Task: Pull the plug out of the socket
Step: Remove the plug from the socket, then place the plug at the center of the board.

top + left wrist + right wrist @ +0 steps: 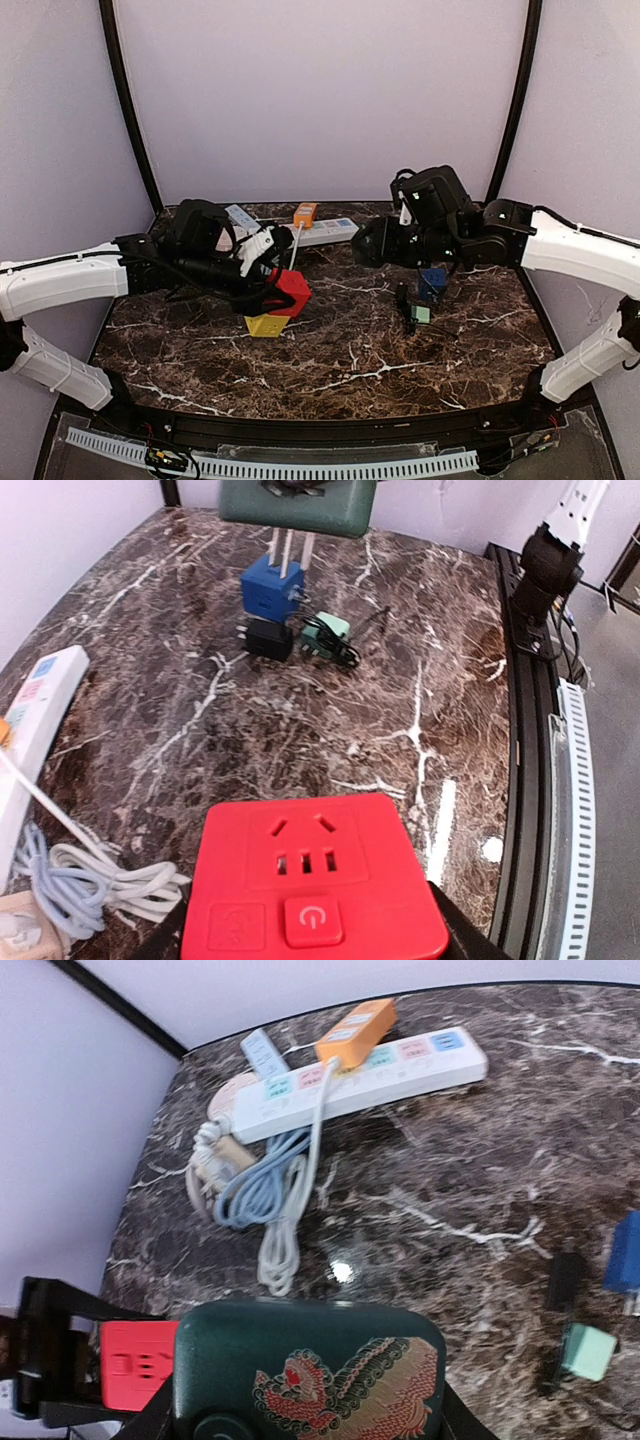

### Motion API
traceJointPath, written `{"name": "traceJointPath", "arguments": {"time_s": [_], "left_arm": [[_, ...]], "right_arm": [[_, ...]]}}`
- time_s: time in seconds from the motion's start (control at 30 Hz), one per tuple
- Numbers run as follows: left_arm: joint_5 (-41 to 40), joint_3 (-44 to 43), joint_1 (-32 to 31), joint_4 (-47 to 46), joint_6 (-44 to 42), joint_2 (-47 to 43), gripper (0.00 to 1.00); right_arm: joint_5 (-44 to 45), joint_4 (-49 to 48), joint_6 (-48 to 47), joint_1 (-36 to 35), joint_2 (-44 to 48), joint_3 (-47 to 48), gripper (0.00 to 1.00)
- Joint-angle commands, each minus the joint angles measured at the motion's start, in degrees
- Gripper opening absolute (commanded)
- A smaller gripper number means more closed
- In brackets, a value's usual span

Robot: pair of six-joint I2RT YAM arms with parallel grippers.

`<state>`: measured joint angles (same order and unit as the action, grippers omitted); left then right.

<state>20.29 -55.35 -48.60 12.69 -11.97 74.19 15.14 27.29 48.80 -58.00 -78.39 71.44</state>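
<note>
Dark marble table (pixel 350 360) carries everything. L arm comes in from the left side and R arm from the right, w/ their ends facing each other across the middle, well apart.

A white multi-way power strip (pixel 325 232) w/ an orange strip (pixel 305 214) just beside it lies at the far edge, not involved.

The dark green rounded plug block (pixel 310 1370) w/ dragon print sits clamped in the R tool (pixel 310 1425). In the L wrist view its three metal pins (pixel 287 550) are bare and inside nothing.

The red cube socket (pixel 315 880) is clamped in the L tool (pixel 315 952), held above the table. Its slotted face looks toward the camera and every slot is empty.

Key relation: the plug lies to the right of the socket, w/ open air btwn them, so the R tool is the one on the plug. Pins seem to point down and away from the socket face, though exact tilt is hard to fix. Judgement: plug looks already off, and what's left is prob. setting things down.

Small stuff under the R arm is untouched: a blue cube adapter (pixel 272 585), a small black adapter (pixel 265 638) and a mint-green plug (pixel 328 632). A yellow part shows just below the red in the top view; can't tell if it belongs to the socket, touches it or is separate.
</note>
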Motion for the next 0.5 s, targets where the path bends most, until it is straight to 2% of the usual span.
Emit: {"name": "traceJointPath", "arguments": {"time_s": [0.0, 0.3, 0.47], "left_arm": [[0.95, 0.11, 4.23, -3.00, 2.84, -5.60, 0.01], [-0.59, 0.89, 5.49, -2.57, 1.04, -9.72, 0.01], [-0.54, 0.96, 5.24, -2.49, 0.98, -10.01, 0.01]], "right_arm": [[0.72, 4.44, -5.54, 7.73, 1.52, -0.11, 0.00], [-10.42, 6.48, -14.84, 22.21, -9.64, 3.14, 0.00], [-10.32, 9.74, -18.26, 25.47, -16.53, 6.97, 0.00]]}}
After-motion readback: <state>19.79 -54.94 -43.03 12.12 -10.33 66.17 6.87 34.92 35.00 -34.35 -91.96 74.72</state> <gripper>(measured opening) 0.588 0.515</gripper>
